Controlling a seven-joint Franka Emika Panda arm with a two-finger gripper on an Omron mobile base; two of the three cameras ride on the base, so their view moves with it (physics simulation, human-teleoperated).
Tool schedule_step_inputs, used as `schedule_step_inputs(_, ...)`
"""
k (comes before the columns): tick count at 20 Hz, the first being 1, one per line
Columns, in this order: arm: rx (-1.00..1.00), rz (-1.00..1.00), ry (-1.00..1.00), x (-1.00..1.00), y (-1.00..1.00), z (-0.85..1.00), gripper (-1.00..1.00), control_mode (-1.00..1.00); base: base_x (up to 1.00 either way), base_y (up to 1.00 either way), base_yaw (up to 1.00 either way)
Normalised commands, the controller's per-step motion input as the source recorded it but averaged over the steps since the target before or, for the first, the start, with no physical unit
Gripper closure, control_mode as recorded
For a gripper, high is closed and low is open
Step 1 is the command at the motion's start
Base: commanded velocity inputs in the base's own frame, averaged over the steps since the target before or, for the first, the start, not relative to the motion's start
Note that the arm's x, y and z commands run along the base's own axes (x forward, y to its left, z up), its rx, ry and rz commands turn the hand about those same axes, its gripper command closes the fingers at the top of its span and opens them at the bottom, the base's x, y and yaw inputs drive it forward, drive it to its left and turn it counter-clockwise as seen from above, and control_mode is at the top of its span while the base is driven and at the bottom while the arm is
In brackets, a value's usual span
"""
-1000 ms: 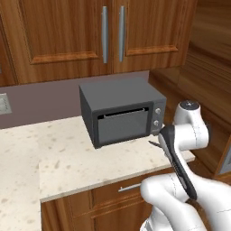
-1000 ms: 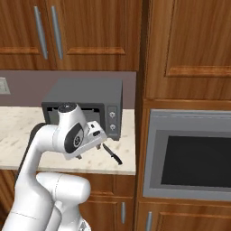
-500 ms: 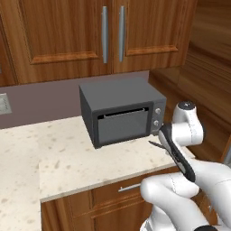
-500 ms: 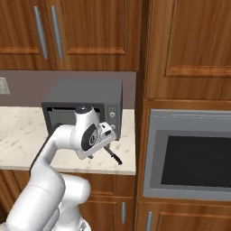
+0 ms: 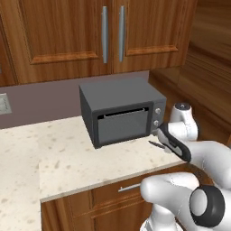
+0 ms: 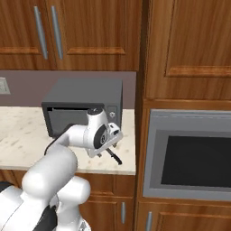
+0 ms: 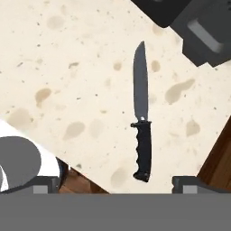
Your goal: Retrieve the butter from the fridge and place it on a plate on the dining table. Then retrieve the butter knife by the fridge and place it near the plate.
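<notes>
The butter knife (image 7: 143, 126) lies flat on the beige speckled counter (image 7: 67, 81), its black handle toward the counter's front edge and its grey blade pointing at the microwave. My gripper (image 7: 119, 184) hangs open right above it, one fingertip on each side of the handle end, touching nothing. From the right base view, the knife (image 6: 114, 156) rests just below the gripper (image 6: 114, 139), near the counter's right end. In the left base view, the knife's blade tip (image 5: 154, 145) peeks out beside the hand. The butter, fridge, plate and dining table are out of view.
A dark grey microwave (image 6: 83, 108) stands on the counter just behind the knife. A built-in wall oven (image 6: 189, 155) sits in the tall wooden unit to the right. Upper cabinets (image 5: 103, 36) hang above. The counter's front edge (image 7: 90, 173) is close to the handle.
The hand has swung to the right along the counter front and now sits over the knife. The jaws stayed open; the knife has not moved.
</notes>
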Motion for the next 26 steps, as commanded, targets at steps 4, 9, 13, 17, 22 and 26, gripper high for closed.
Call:
schedule_step_inputs(4,0.00,0.02,0.00,0.40,0.00,-0.29,-1.00,-1.00,0.00,0.00,0.00)
schedule_step_inputs(9,0.00,0.02,0.00,0.35,-0.01,-0.32,-1.00,-1.00,0.00,0.00,0.00)
schedule_step_inputs(13,0.00,0.00,0.00,0.09,-0.18,-0.29,-1.00,-1.00,0.00,0.00,0.00)
schedule_step_inputs(17,0.00,0.00,0.00,0.13,-0.15,-0.26,-1.00,-1.00,0.00,0.00,0.00)
schedule_step_inputs(22,0.02,0.00,0.01,0.17,0.00,-0.32,-1.00,-1.00,0.00,0.00,0.00)
schedule_step_inputs(26,0.01,0.00,0.04,0.00,0.00,-0.21,-1.00,-1.00,0.00,0.00,0.00)
